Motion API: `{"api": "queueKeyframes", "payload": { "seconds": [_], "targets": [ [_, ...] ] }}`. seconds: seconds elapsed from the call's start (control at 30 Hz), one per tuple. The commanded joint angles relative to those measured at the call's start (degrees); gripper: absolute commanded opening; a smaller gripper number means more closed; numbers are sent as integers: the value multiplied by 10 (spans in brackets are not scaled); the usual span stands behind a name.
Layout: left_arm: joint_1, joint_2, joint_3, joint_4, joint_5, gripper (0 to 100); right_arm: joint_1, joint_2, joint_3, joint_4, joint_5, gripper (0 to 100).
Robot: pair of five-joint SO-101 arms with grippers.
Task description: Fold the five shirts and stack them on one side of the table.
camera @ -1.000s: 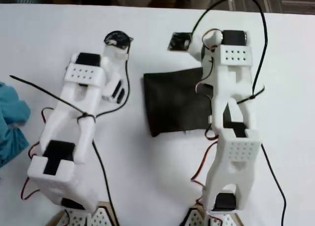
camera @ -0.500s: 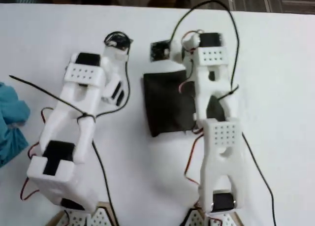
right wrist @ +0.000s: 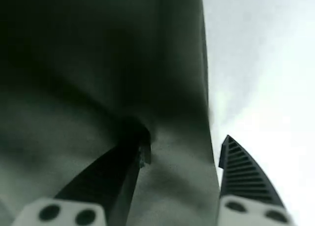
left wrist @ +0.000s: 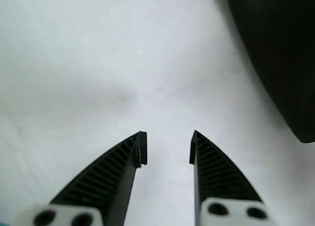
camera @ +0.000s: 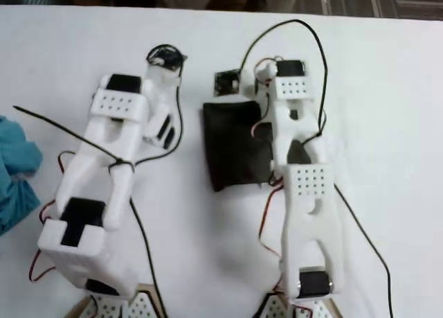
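1. The table (camera: 387,68) was white, smooth and flat.
2. The black shirt (camera: 232,148), of soft matte cloth folded to a rough rectangle, lay flat in the table's middle, partly under the right arm (camera: 308,193).
3. A teal cloth (camera: 14,172), crumpled, lay at the table's edge beside the left arm.
4. The right gripper (right wrist: 183,149) was spread wide and held nothing. One ribbed black finger met the shirt, the other stood just past its edge.
5. The left gripper (left wrist: 168,147) was moderately parted, empty, over bare table, with the shirt near but apart.
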Motion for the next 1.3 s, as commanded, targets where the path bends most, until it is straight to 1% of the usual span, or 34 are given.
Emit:
{"api": "queueKeyframes", "payload": {
  "seconds": [0.0, 0.17, 0.33, 0.4, 0.47, 0.5, 0.53, 0.6, 0.73, 0.83, 0.97, 1.17, 1.27],
  "targets": [
    [-4, -4, -5, 5, -1, 172, 8, -3, -20, -8, 4, 231],
    [-2, -4, -4, 5, -1, 172, 15, 21, -21, -36, 4, 231],
    [-2, -5, -5, 5, -1, 172, 15, 57, -25, -33, 5, 221],
    [-2, -5, -5, 5, -1, 172, 15, 57, -25, -30, 5, 149],
    [-3, -6, -6, 5, -1, 172, 17, 55, -25, -22, 5, 23],
    [-2, -9, -6, 5, -1, 172, 18, 52, -25, -18, 5, 13],
    [-2, -14, -6, 5, 0, 172, 19, 50, -25, -15, 5, 35],
    [-1, -27, -6, 4, 0, 172, 23, 46, -25, -12, 5, 19],
    [-1, -58, -6, 2, 0, 172, 29, 39, -25, -12, 5, 23],
    [-2, -64, -5, 2, 0, 172, 49, 28, -25, -12, -3, 22],
    [-1, -63, -6, 0, 0, 172, 89, 7, -25, -11, -78, 22],
    [0, -63, -5, -11, 1, 172, 151, -32, -25, -9, -146, 22],
    [0, -62, -5, -11, 34, 172, 174, -50, -25, 22, -172, 22]
  ]
}}
